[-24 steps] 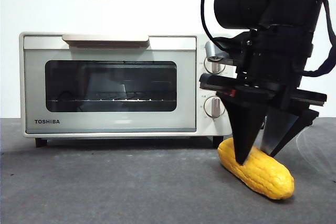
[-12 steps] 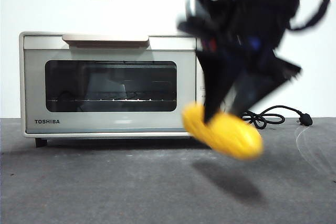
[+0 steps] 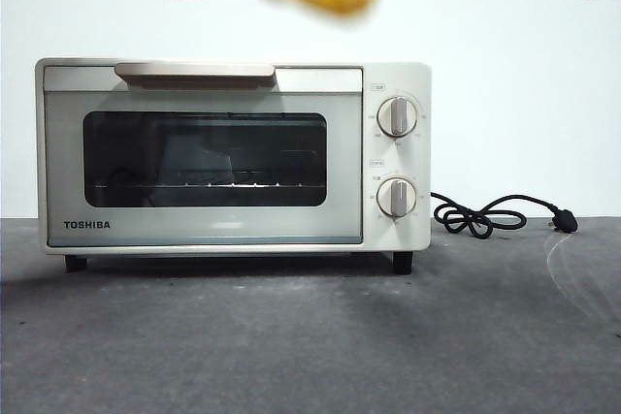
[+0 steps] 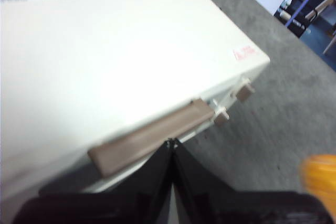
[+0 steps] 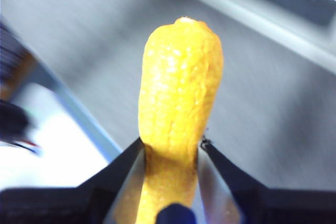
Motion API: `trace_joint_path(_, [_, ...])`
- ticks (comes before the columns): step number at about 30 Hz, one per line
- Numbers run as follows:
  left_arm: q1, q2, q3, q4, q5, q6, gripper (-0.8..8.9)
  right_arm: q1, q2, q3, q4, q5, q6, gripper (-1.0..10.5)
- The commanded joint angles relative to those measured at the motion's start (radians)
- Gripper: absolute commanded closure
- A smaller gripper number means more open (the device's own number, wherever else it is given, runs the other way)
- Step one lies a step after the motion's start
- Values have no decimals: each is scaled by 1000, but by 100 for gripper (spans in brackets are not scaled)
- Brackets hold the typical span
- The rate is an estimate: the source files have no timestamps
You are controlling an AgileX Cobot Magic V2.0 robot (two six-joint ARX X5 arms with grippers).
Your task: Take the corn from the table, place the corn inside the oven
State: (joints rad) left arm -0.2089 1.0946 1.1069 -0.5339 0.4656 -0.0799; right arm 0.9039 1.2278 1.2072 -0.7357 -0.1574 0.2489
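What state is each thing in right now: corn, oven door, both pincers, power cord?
corn: lifted off the table, held high above the oven, blurred in the front view.
oven: door closed, nothing visible on the rack.
right pincer: shut on the corn.
left pincer: shut, empty, just in front of the oven's handle.
power cord: unplugged, lying on the table.

Yellow-orange corn (image 5: 178, 93), cream-white oven (image 3: 233, 157), mottled dark grey table (image 3: 310, 346), black cord (image 3: 495, 215)
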Motion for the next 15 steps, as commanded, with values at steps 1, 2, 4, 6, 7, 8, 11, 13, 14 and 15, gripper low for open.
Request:
trace_joint_path(1, [-3,31,2,53,5,-24,819,23,-46,37,5,34,10,959])
trace_joint_path(2, [-3,41,2,68,5,-24,819,31,-61,50,5,60,9,959])
trace_joint_path(4, [-3,61,2,98,5,-24,819,46,-87,73,6,105,9,959])
trace_joint_path(6, [-8,82,2,125,5,-24,819,57,-109,92,7,134,9,959])
trace_joint_path(7, [-13,94,2,137,5,-24,819,61,-122,100,10,145,8,959])
trace_joint_path(8, [-16,103,2,143,5,-24,819,63,-132,106,10,149,8,959])
trace_joint_path(11, [-27,135,2,156,5,-24,819,66,-157,119,11,152,8,959])
trace_joint_path(13, [-37,154,2,158,4,-24,819,66,-171,124,10,152,8,959])
trace_joint_path(14, [-44,164,2,158,4,-24,819,66,-176,125,11,152,8,959])
trace_joint_path(15, [-50,173,2,157,3,-24,819,66,-181,125,11,152,8,959])
